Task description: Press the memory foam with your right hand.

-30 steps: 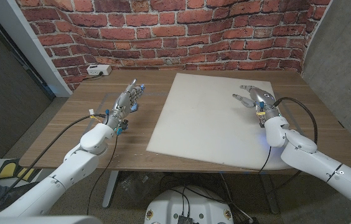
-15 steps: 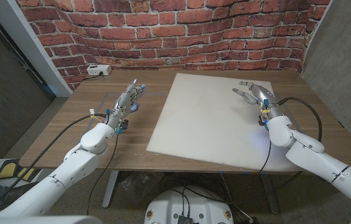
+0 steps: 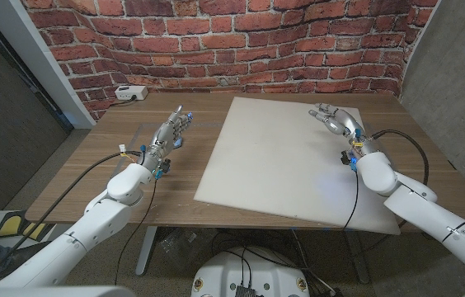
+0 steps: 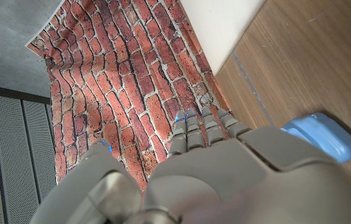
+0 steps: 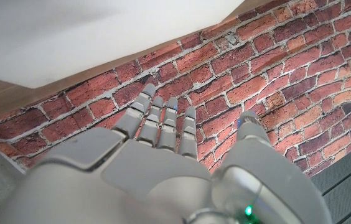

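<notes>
Memory foam (image 3: 286, 161), a big white flat sheet, lies on the wooden bench (image 3: 92, 165) and covers most of its half on the side of my right arm; one near corner reaches past the bench edge. My right hand (image 3: 337, 120) is above the far part of this sheet, close to its far edge, with the fingers (image 3: 321, 110) stretched and a little apart, pointing toward the brick wall (image 3: 241, 41). It holds nothing. The palm does not touch the foam but is well over it. In the right wrist view the fingers (image 5: 163, 121) are straight and side by side, with the thumb apart, and the white sheet (image 5: 94, 34) and the bricks are beyond the fingertips.

My left hand (image 3: 171, 132) is over bare wood, just beside the foam's edge on the side of my left arm. Its fingers are straight and close together, and it grasps nothing. In the left wrist view the fingers (image 4: 203, 127) point toward the wall, and a corner of the foam (image 4: 222, 25) is beyond them. A small white box (image 3: 130, 93) with a cable lies well beyond my left hand, near the wall. A black cable (image 3: 393, 136) loops over the bench beside my right wrist.
</notes>
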